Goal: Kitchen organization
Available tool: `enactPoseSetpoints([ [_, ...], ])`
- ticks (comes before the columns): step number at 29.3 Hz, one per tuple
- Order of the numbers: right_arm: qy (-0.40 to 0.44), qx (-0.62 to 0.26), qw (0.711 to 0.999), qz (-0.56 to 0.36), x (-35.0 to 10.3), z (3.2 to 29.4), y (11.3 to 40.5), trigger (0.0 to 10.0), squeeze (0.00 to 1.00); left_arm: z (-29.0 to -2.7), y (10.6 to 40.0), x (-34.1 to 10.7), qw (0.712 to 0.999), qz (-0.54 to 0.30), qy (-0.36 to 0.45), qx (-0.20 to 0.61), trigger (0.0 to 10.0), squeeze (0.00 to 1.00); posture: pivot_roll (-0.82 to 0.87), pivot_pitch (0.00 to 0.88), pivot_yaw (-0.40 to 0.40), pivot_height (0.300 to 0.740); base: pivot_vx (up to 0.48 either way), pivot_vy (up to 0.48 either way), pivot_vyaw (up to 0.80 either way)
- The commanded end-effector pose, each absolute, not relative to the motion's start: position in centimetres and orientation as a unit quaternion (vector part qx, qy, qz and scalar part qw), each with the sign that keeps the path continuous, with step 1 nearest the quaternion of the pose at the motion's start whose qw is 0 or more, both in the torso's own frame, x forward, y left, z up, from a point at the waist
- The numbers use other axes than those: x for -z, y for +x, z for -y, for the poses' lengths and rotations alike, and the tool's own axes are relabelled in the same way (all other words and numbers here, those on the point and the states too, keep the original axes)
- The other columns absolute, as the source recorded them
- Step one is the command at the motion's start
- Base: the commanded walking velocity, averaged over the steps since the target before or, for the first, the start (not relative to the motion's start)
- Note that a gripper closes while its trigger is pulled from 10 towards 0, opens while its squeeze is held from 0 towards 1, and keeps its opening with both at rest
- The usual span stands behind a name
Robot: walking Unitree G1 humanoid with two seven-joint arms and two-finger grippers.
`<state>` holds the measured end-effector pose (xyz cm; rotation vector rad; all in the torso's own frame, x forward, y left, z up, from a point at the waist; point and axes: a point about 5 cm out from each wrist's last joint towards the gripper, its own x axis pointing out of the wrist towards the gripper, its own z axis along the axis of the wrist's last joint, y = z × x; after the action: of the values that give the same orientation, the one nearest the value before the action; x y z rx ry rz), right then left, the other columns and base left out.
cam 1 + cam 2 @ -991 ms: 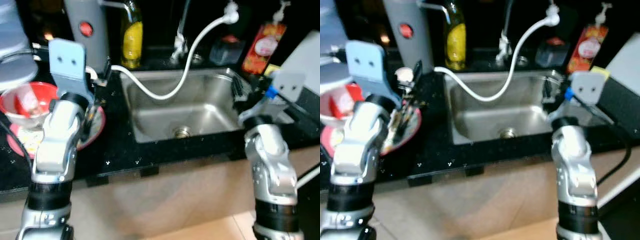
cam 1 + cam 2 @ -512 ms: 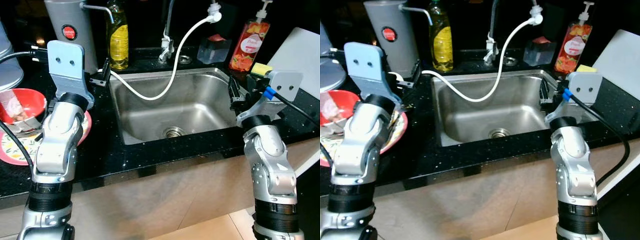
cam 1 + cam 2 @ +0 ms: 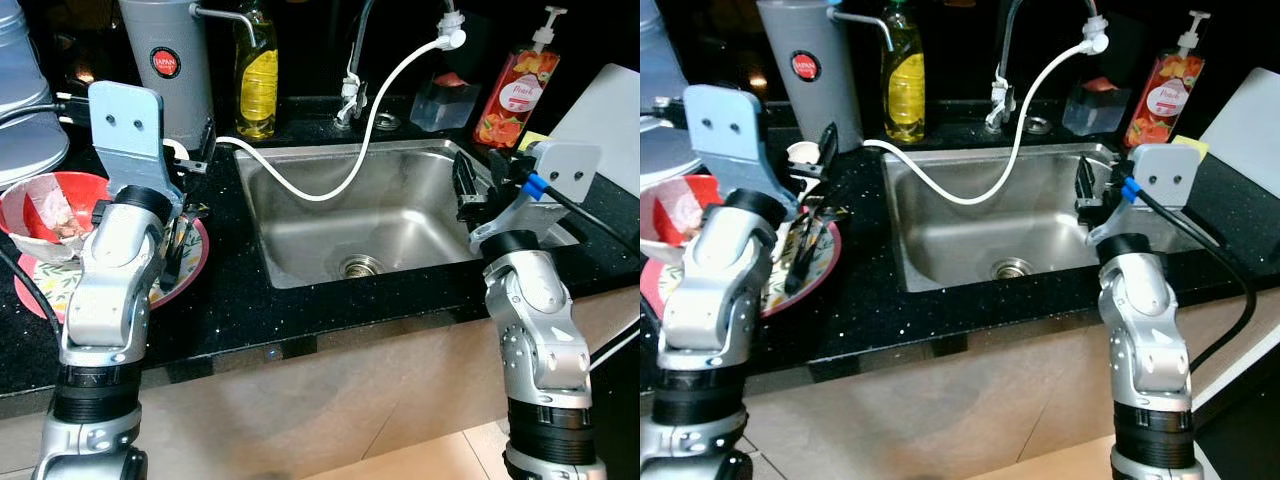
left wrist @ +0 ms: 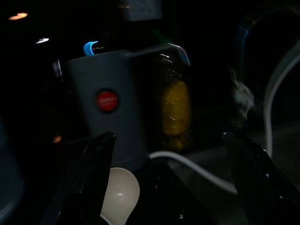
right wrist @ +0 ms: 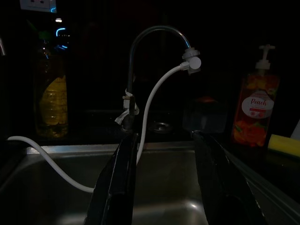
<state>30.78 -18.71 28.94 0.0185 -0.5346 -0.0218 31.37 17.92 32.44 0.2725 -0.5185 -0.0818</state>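
Hovering the left gripper [image 3: 818, 150], fingers spread and empty, over the red floral plate [image 3: 816, 268] of dark utensils [image 3: 805, 250] at 9 o'clock from the steel sink [image 3: 970, 235]; probably light, stiff, slippery, best pinched mid-handle; right gripper [image 5: 164, 183] parted at the sink's 3 o'clock rim

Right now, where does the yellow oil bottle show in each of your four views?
Left eye view: yellow oil bottle at the counter's back, beside the grey canister.
Right eye view: same spot, left of the faucet.
Left wrist view: dim, right of the canister.
Right wrist view: far left.
Shared landmark: the white hose.
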Motion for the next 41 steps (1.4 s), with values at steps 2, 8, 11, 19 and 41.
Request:
enactPoseSetpoints([
  [2,0.009,0.001,0.963,0.270,-29.2,18.4,30.6,10.0,0.00,-17.4,30.7,-32.5,0.944,0.231,0.226,0.069,10.0,0.00,-0.11,0.103,-0.062,0.740,0.000,0.000,0.00],
  [8,0.012,-0.006,0.963,0.269,-29.1,18.1,30.7,10.0,0.00,-19.4,30.0,-32.2,0.947,0.145,0.272,0.085,10.0,0.00,-0.09,0.104,-0.062,0.740,0.000,0.000,0.00],
  [11,0.014,-0.010,0.964,0.265,-28.9,17.9,30.9,10.0,0.00,-21.1,29.5,-32.3,0.960,0.088,0.256,0.074,10.0,0.00,-0.08,0.104,-0.060,0.740,0.000,0.000,0.00],
  [19,0.015,-0.019,0.964,0.264,-28.8,17.4,31.1,10.0,0.00,-23.1,29.6,-31.6,0.960,0.007,0.280,0.003,10.0,0.00,-0.08,0.103,-0.047,0.740,0.000,0.000,0.00],
  [41,0.017,-0.018,0.965,0.262,-28.4,17.3,31.3,10.0,0.00,-24.2,30.0,-27.4,0.966,-0.093,0.239,-0.042,10.0,0.00,-0.07,0.094,-0.042,0.740,0.000,0.000,0.00],
])
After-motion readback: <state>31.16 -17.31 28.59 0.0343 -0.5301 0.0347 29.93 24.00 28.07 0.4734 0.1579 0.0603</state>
